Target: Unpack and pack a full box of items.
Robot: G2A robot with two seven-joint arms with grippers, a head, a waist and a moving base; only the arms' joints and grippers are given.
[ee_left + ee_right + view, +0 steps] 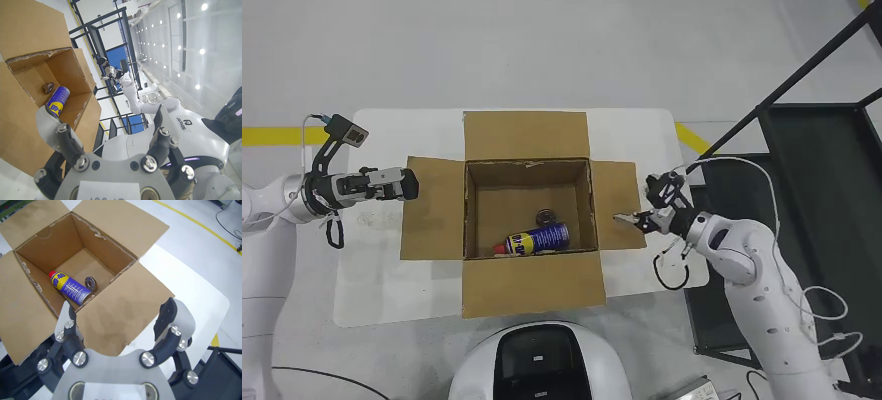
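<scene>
On the white counter, middle: one cardboard box, which is standing upright with all four flaps folding outward and lying roughly flat.

Inside the box, on its floor:
- One spray can, blue and yellow with a red cap, is lying on its side along the wall nearest the robot. It is also showing in the right wrist view and the left wrist view.
- One metal flange, round, dark, with a centre hole, is resting just beside the can's body, on the side away from the robot. Whether the two are touching cannot be told.

Left hand: it is hanging just beside the outer edge of the box's left flap, its fingers spreading wide apart and holding nothing.

Right hand: it is hovering over the outer part of the right flap, its fingers likewise spreading wide and gripping nothing.

Beyond the counter's right edge: a black rack is standing on the floor.
</scene>
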